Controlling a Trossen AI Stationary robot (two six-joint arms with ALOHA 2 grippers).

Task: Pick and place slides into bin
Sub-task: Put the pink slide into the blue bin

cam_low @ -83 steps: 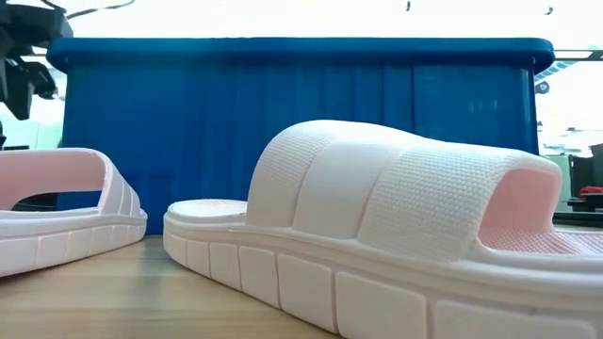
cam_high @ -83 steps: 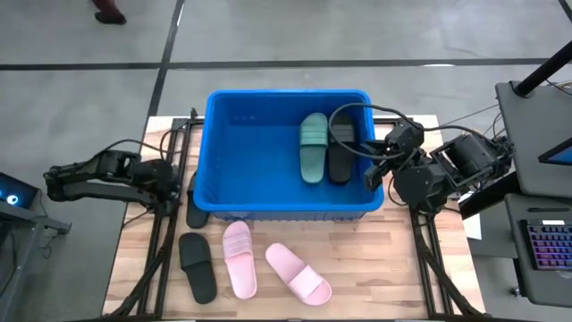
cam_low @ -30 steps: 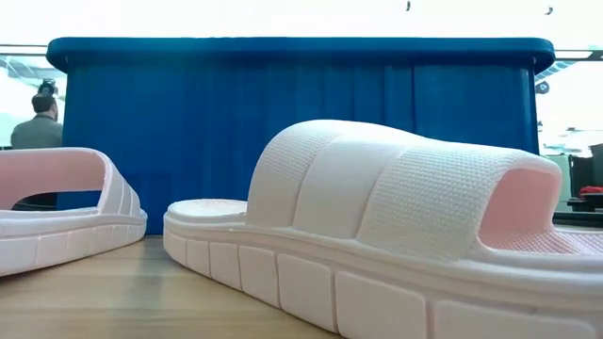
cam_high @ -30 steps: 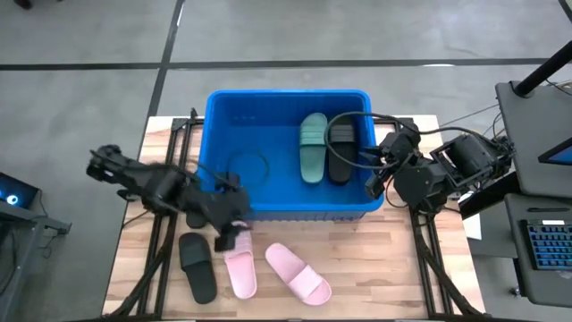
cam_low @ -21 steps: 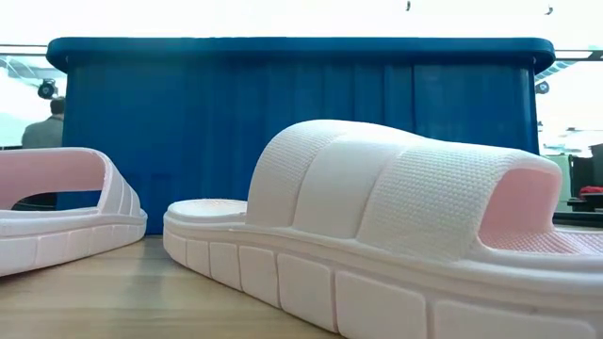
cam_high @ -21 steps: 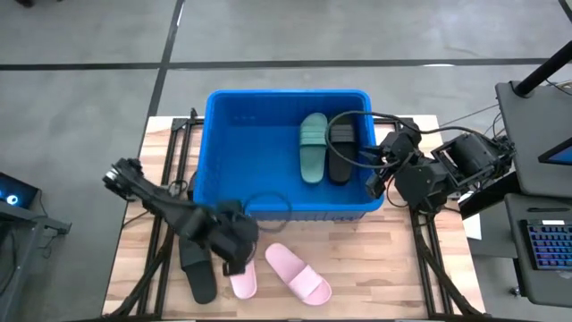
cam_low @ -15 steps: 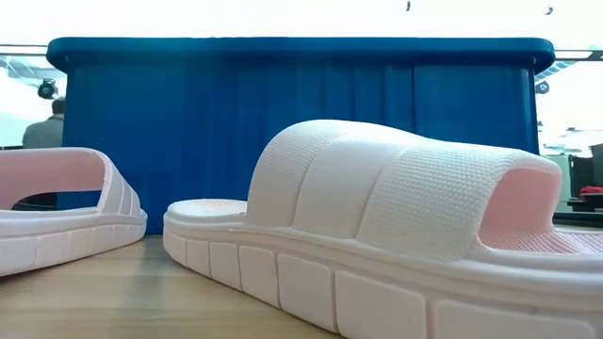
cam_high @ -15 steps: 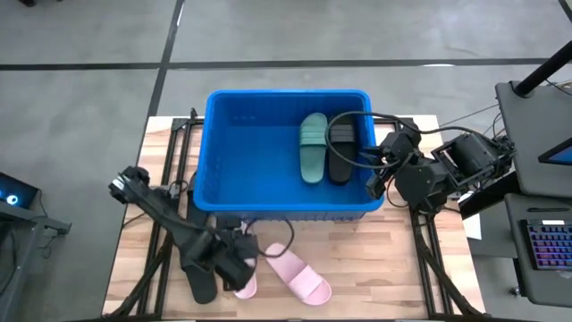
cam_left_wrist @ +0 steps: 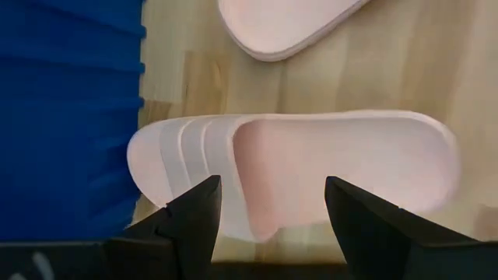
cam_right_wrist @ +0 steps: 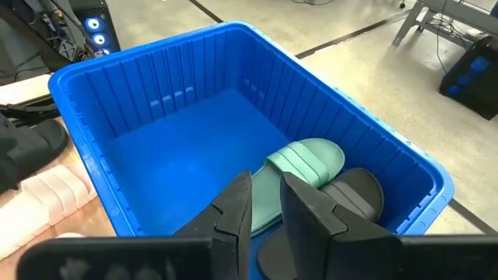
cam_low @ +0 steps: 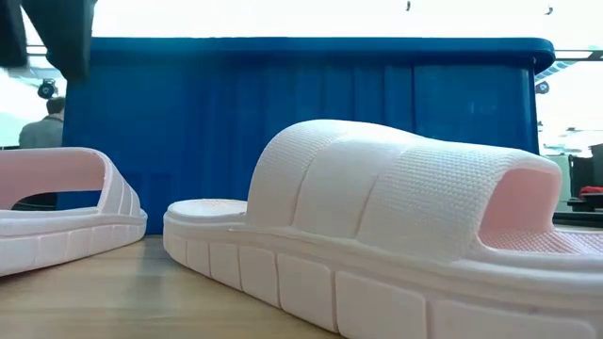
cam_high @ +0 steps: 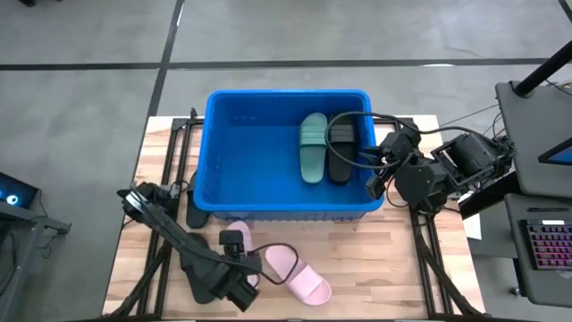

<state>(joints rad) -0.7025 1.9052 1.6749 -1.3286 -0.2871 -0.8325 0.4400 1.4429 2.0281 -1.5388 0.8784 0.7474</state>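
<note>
bright blue bin [cam_high: 219, 125]; green slide [cam_high: 313, 147], black slide [cam_high: 342, 154], two light pink slides [cam_left_wrist: 311, 167] [cam_high: 299, 275]

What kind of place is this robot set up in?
Probably a robotics lab or workshop: a wooden table on bare grey concrete floor with taped lines, and a backlit computer keyboard on a side desk.
</note>
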